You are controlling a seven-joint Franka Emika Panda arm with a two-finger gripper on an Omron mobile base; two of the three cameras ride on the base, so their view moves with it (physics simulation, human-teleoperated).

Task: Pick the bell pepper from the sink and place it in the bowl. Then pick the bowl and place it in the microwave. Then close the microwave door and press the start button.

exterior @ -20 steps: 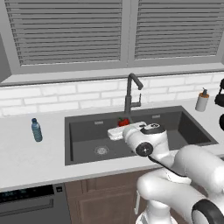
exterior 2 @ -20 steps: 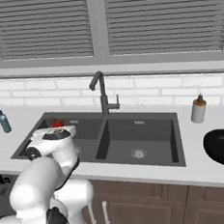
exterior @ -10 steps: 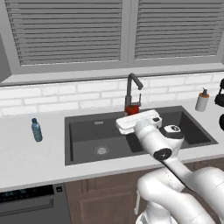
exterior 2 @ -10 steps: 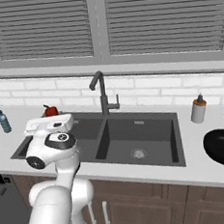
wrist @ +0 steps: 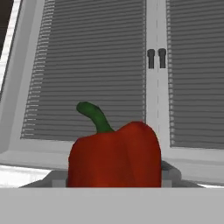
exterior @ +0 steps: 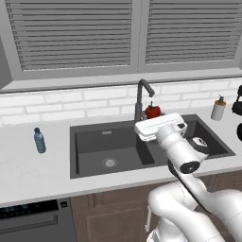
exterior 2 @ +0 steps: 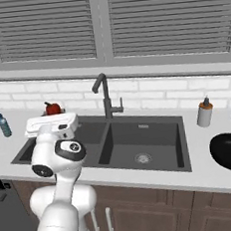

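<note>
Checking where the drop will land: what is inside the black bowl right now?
The bowl on the counter by the sink looks empty; its far side runs off frame. The bell pepper sits in the hand.

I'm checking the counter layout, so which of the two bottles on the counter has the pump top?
The pale soap bottle on the counter right of the sink, with a dark pump top. The other, a small blue bottle left of the sink, has a plain cap.
</note>
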